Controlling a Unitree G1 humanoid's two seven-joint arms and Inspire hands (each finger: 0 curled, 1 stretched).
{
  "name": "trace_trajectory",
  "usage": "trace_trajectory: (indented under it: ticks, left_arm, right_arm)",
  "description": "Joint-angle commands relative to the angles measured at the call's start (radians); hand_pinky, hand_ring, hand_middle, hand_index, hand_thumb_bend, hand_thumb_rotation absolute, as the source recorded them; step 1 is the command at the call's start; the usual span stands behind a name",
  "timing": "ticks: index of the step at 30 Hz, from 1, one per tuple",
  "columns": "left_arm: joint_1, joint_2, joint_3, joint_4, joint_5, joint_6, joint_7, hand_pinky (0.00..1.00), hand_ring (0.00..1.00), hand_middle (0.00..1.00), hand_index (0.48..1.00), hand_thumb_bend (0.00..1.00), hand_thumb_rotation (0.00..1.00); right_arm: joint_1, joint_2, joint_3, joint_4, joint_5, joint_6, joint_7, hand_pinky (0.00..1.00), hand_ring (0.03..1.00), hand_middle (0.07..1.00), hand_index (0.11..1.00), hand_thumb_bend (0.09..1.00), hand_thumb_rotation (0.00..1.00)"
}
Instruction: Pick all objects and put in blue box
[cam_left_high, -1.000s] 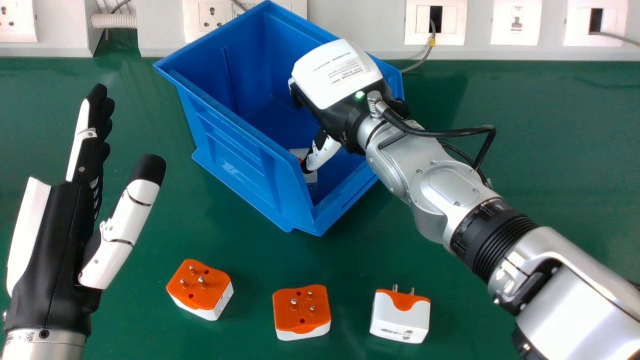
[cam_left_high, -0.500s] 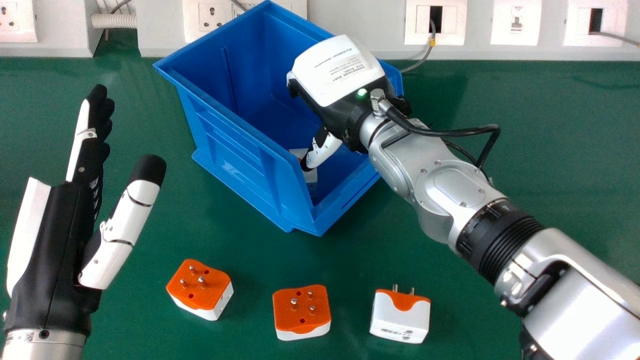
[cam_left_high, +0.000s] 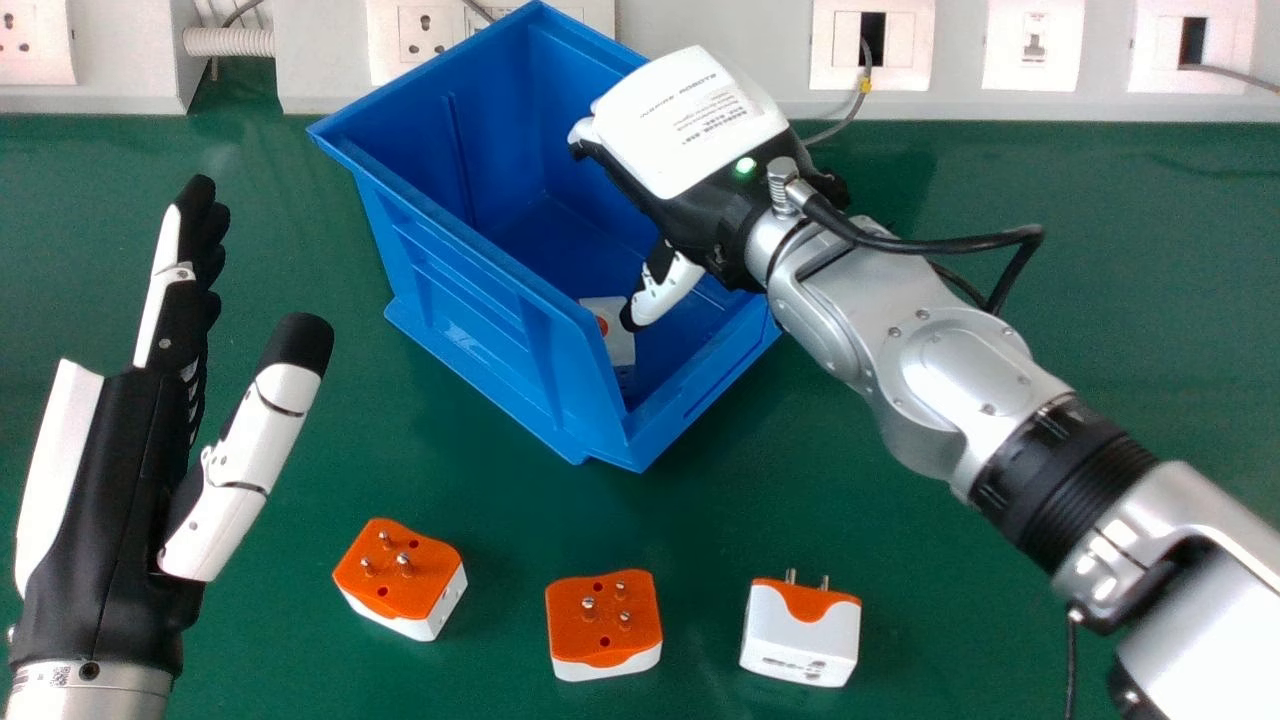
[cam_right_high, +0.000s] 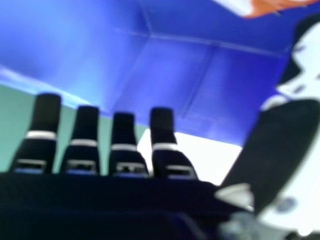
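Boxed plug adapter (cam_left_high: 618, 342) sits on the floor of the blue box (cam_left_high: 480, 300), just beside the right hand's thumb tip, i.e. on the robot's side of the palm. Our right hand (cam_left_high: 690, 150) is over the box w/ its fingers (cam_right_high: 123, 132) straight and apart from the thumb, nothing gripped.

We judge the step as clearing the hand after a drop. To do it well, we'd lift straight up first, w/ the thumb held wide, b/c a sideways sweep could drag the adapter or hook the wall and tip the box. Once the fingertips are above the rim, we'd swing back toward the robot, keeping the forearm cable (cam_left_high: 960, 245) off the edge.

Nearer the robot than the right hand, 3 more wait on the worktop (cam_left_high: 1130, 300): the upright adapter (cam_left_high: 800, 640), the middle adapter (cam_left_high: 605, 620), and the far adapter (cam_left_high: 395, 570), which is closest to our left hand (cam_left_high: 110, 500), idle at the view's left. Next pick is prob. the upright one: we'd come down w/ fingers and thumb on its white sides, away from the pins, & close evenly so it doesn't topple.
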Motion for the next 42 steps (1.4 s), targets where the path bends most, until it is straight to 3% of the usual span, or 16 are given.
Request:
trace_trajectory:
  ticks: [1, 6, 14, 22, 29, 35, 38, 42]
  left_arm:
    - [-0.002, 0.0, 0.002, -0.033, 0.0, -0.003, 0.005, 0.99, 1.0, 1.0, 1.0, 0.6, 0.87]
    - [-0.001, 0.001, 0.002, -0.03, -0.001, -0.008, 0.003, 0.99, 1.0, 1.0, 1.0, 0.61, 0.87]
    - [-0.003, 0.005, 0.002, -0.031, 0.001, -0.011, 0.001, 0.98, 1.0, 1.0, 1.0, 0.59, 0.87]
    - [-0.014, 0.011, 0.0, -0.005, -0.005, -0.043, -0.004, 0.97, 1.0, 1.0, 1.0, 0.55, 0.87]
    - [-0.008, 0.011, 0.001, -0.004, -0.007, -0.051, -0.003, 0.97, 1.0, 1.0, 1.0, 0.56, 0.87]
    - [0.013, 0.001, -0.002, -0.023, -0.007, -0.054, 0.001, 0.97, 1.0, 1.0, 1.0, 0.57, 0.87]
    - [0.03, -0.008, -0.008, -0.026, 0.004, -0.065, 0.008, 0.97, 1.0, 1.0, 1.0, 0.55, 0.87]
    - [0.039, -0.024, -0.018, -0.025, 0.022, -0.076, 0.018, 0.97, 1.0, 1.0, 1.0, 0.53, 0.87]
  right_arm:
    - [0.003, -0.032, -0.025, -0.065, -0.018, -0.007, 0.008, 0.78, 0.879, 0.911, 0.837, 0.643, 0.34]
    - [0.051, -0.089, -0.055, -0.181, -0.023, -0.019, 0.029, 0.86, 0.921, 0.942, 0.865, 0.62, 0.3]
    - [0.186, -0.173, -0.152, -0.409, -0.033, -0.013, 0.057, 0.96, 0.967, 0.966, 0.884, 0.635, 0.32]
    - [0.397, -0.209, -0.308, -0.712, -0.019, 0.04, 0.123, 0.96, 0.96, 0.964, 0.881, 0.643, 0.3]
    - [0.587, -0.185, -0.411, -0.938, -0.001, 0.053, 0.134, 0.97, 0.955, 0.961, 0.887, 0.649, 0.28]
    - [0.789, -0.146, -0.494, -1.145, 0.031, 0.05, 0.121, 0.92, 0.938, 0.946, 0.869, 0.672, 0.25]
    - [0.919, -0.109, -0.536, -1.197, 0.076, 0.02, 0.054, 0.86, 0.917, 0.929, 0.852, 0.691, 0.23]
    - [1.059, -0.068, -0.564, -1.198, 0.113, -0.034, -0.041, 0.76, 0.873, 0.89, 0.816, 0.702, 0.22]
